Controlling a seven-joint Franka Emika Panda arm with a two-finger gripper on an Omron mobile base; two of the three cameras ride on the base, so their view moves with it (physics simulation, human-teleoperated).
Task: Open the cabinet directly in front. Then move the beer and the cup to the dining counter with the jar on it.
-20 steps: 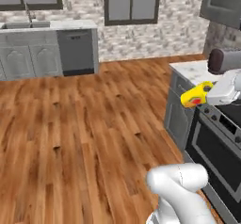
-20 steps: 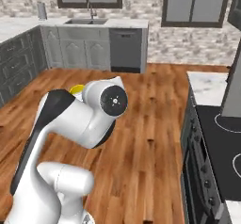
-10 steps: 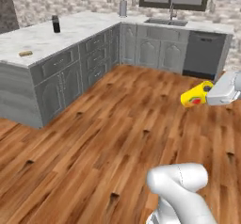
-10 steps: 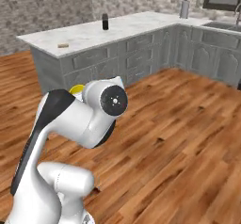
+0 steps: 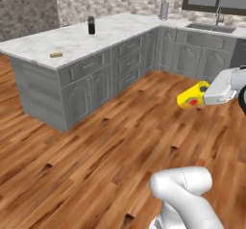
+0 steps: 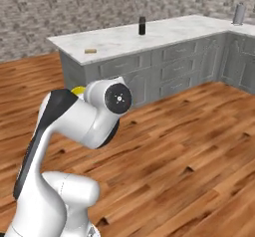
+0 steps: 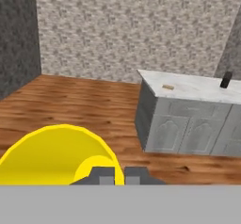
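Observation:
My gripper [image 5: 204, 94] is shut on the yellow cup [image 5: 191, 96], which lies on its side in the air above the wood floor at the right of the left base view. In the hand view the cup [image 7: 52, 157] sits just left of the closed fingertips [image 7: 104, 176]. A sliver of the cup [image 6: 77, 89] shows behind the arm in the right base view. The dining counter [image 5: 72, 43] stands to the left, with the black jar [image 5: 91, 25] upright on it. The jar [image 6: 142, 26] and counter [image 6: 164, 34] lie beyond the arm. The beer and the cabinet are out of view.
A small tan item [image 5: 56, 55] lies near the counter's end. A pale grey metallic cylinder [image 5: 164, 10] stands at the counter's far corner, beside a sink [image 5: 211, 27]. Open wood floor [image 5: 96, 146] stretches between me and the grey drawer fronts [image 5: 127, 62].
The whole scene has swung across both base views as the base turned, bringing the counter with the jar to the fore. The cup has stayed in the shut gripper.

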